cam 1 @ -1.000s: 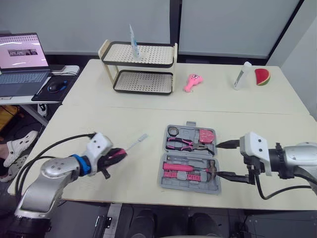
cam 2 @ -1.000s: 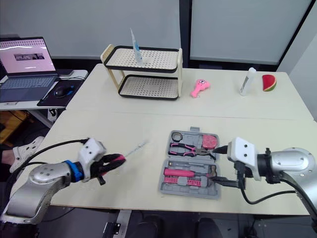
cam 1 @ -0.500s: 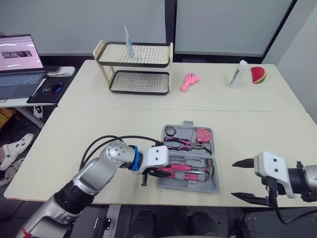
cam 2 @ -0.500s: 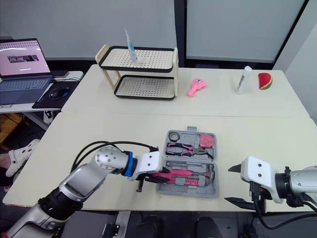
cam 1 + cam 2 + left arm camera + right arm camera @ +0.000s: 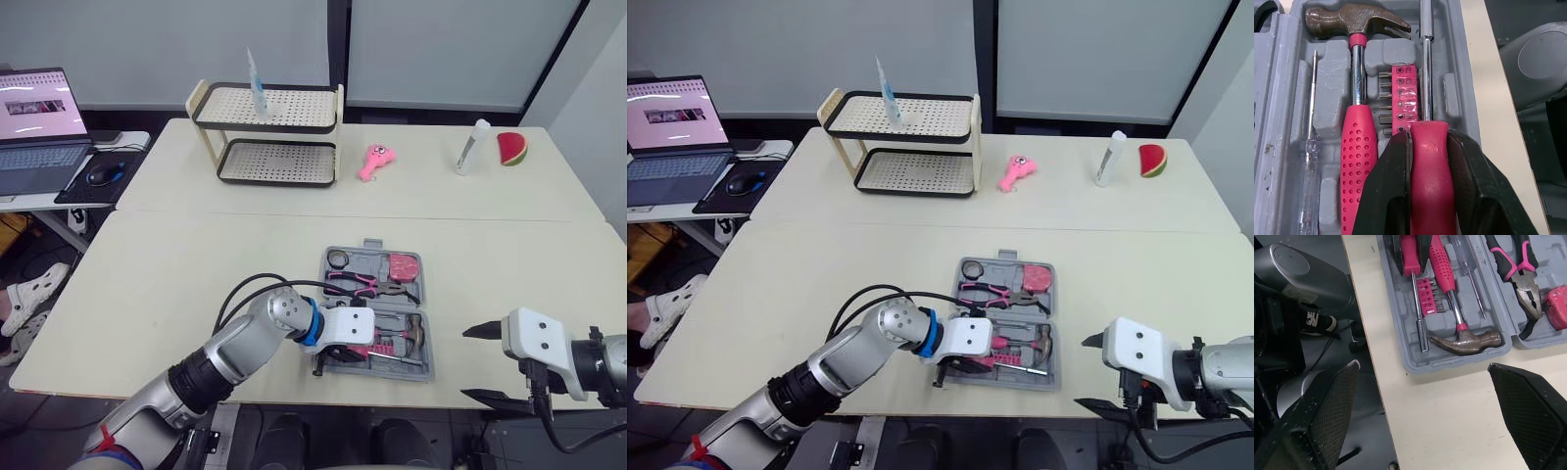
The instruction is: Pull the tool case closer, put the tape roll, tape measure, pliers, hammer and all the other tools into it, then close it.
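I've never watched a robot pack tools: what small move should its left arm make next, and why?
Probably open the left end effector and release the pink-handled screwdriver: its fingers clamp the handle, and the shaft already lies in the tool case beside the hammer.

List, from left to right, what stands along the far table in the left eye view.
Two-tier rack → pink toy → white bottle → watermelon slice

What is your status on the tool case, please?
Left end effector shut on screwdriver, in tool case beside hammer. Right end effector open, off the case. Case open, no obstruction seen.
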Robot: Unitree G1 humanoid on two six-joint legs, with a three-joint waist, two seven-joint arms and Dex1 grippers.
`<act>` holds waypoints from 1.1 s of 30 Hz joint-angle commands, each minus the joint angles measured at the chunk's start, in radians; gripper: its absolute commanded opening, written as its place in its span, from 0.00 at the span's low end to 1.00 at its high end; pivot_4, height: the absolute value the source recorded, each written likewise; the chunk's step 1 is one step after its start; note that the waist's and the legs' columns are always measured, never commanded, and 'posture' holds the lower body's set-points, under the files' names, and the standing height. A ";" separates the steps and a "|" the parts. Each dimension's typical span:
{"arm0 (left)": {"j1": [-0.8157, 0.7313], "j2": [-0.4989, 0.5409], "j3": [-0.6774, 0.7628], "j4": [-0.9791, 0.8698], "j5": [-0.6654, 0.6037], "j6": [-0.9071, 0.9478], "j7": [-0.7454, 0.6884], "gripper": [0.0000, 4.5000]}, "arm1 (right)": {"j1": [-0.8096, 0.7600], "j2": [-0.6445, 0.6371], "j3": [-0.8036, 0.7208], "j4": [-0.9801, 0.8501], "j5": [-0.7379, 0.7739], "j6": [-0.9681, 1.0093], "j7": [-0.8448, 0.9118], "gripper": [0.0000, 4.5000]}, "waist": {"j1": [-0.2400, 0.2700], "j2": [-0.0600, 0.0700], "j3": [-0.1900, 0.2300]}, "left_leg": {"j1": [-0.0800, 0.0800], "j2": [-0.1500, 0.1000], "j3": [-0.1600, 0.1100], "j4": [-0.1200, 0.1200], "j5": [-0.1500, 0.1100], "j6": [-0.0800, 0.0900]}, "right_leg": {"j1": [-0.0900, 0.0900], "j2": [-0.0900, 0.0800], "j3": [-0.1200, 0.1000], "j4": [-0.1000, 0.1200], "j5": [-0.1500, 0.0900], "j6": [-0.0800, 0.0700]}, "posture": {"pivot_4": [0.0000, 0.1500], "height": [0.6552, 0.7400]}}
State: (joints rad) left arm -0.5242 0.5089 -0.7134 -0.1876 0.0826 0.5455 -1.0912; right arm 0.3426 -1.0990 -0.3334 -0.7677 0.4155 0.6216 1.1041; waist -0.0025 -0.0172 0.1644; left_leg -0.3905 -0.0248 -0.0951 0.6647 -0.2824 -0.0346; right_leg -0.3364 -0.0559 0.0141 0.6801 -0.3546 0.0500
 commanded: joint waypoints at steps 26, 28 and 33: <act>0.045 -0.053 0.002 -0.072 -0.033 0.143 0.023 0.37 | -0.031 -0.015 0.003 0.003 -0.011 -0.023 0.016 1.00 | 0.001 0.000 0.000 | 0.000 0.000 0.000 0.000 0.000 0.000 | 0.001 0.000 0.000 0.000 0.000 0.000 | 1.00 0.87; 0.042 -0.060 0.015 -0.082 -0.041 0.156 0.027 0.51 | -0.036 -0.014 0.006 0.004 -0.011 -0.022 0.015 1.00 | 0.001 0.000 0.000 | 0.000 0.000 0.000 0.001 0.000 0.000 | 0.001 0.000 0.000 0.000 0.000 0.000 | 1.00 0.87; 0.022 -0.056 0.062 -0.117 -0.080 0.180 0.031 0.87 | -0.045 -0.013 0.011 0.003 -0.010 -0.019 0.013 1.00 | 0.001 0.000 0.000 | 0.000 0.000 -0.001 0.001 0.000 0.000 | 0.001 0.000 0.000 0.000 0.000 0.000 | 1.00 0.87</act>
State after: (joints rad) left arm -0.4857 0.4557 -0.6898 -0.2562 0.0267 0.7196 -1.0595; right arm 0.3034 -1.0993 -0.3167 -0.7561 0.4065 0.6140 1.1124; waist -0.0018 -0.0169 0.1642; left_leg -0.3903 -0.0249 -0.0957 0.6653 -0.2824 -0.0346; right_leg -0.3354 -0.0561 0.0142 0.6800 -0.3546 0.0500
